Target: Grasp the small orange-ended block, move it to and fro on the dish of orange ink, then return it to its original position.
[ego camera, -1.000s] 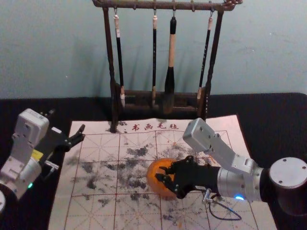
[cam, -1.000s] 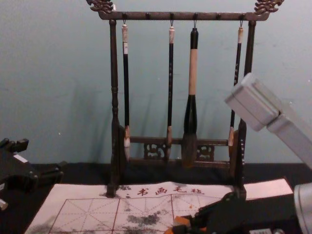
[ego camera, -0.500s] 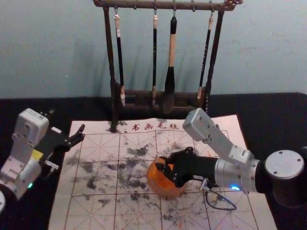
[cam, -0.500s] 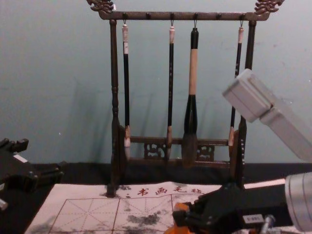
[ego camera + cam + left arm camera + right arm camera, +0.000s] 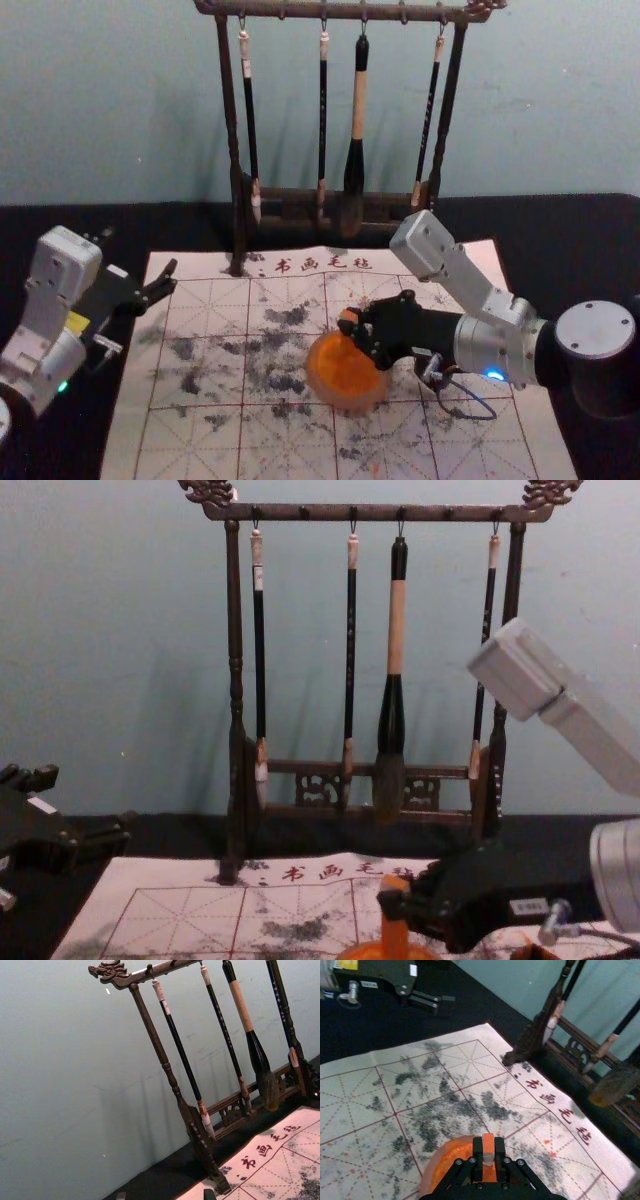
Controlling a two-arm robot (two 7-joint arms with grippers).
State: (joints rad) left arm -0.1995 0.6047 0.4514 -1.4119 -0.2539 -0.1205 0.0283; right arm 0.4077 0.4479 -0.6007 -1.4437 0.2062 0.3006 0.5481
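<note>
Holding: right gripper (image 5: 352, 324) clenched on block (image 5: 396, 936), long axis upright | Dish (image 5: 347, 374): just below fingertips; contact cannot be told | Nearer arm: right; left gripper (image 5: 165, 1195) parked well apart, fingers spread | Next: probably stroke across dish

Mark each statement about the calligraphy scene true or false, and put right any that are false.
1. The right gripper is holding the orange-ended block. True.
2. The left gripper is shut. False: the left gripper has its fingers apart.
3. Four brushes hang from the rack. True.
4. The ink dish lies beside the mat. False: the ink dish is on the mat.
</note>
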